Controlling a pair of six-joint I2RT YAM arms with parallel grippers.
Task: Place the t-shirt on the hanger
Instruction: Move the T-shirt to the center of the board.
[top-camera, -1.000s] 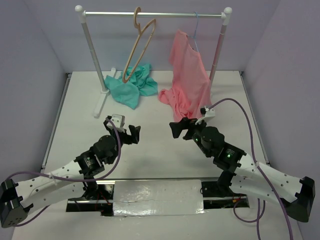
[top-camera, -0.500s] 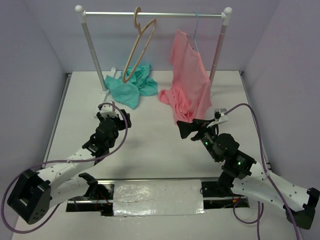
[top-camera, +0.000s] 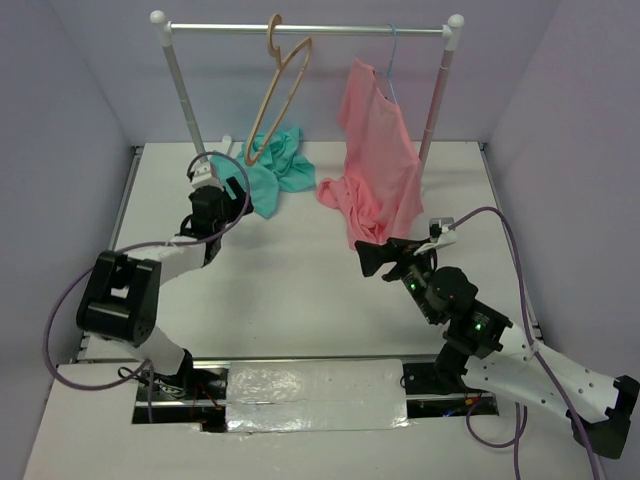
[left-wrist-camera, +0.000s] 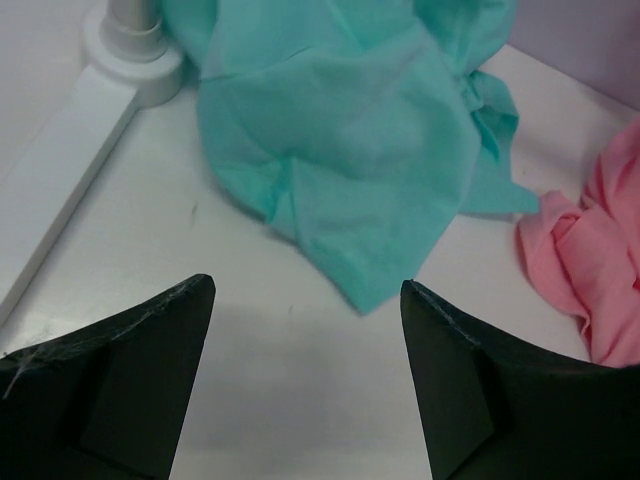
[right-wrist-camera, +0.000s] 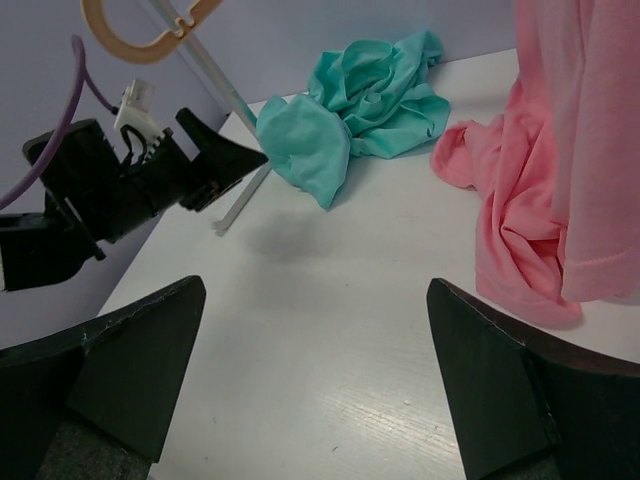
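Observation:
The teal t-shirt lies crumpled on the table at the foot of the rack, below the wooden hanger that hangs bare on the rail. My left gripper is open just short of the t-shirt's near left edge. In the left wrist view the gripper holds nothing, and the cloth's lowest corner sits just beyond its tips. My right gripper is open and empty over the mid table, near the pink shirt's hem. Its wrist view shows the t-shirt, the hanger's lower end and the left gripper.
A pink shirt hangs from a thin blue wire hanger on the right of the rail, its hem pooled on the table. The rack's left post and white foot bar stand beside my left gripper. Purple walls enclose three sides.
My left arm has swung forward and left from the mid table up to the t-shirt's edge. The right arm drew back slightly to the right, then stayed still.

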